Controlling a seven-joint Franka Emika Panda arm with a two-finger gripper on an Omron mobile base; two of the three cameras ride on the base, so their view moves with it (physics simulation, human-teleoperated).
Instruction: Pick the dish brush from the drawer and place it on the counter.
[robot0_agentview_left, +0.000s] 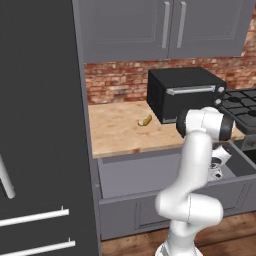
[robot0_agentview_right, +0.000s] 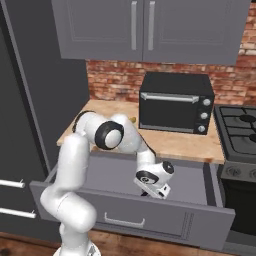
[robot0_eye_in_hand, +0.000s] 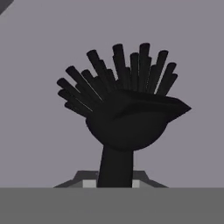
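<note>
The dish brush looms close in the hand view, its black bristles fanned upward above a dark rounded head. Its thin handle runs straight down into my gripper, which is shut on it. Behind the brush is the drawer's grey floor. The drawer stands pulled out under the counter. My gripper reaches down inside the drawer's right part. In the right base view the gripper hangs low over the drawer, in front of the counter.
A black toaster oven stands on the counter's right part, with a small curved yellow object to its left. The black stove adjoins on the right. A tall dark unit rises on the left. Grey wall cupboards hang above.
</note>
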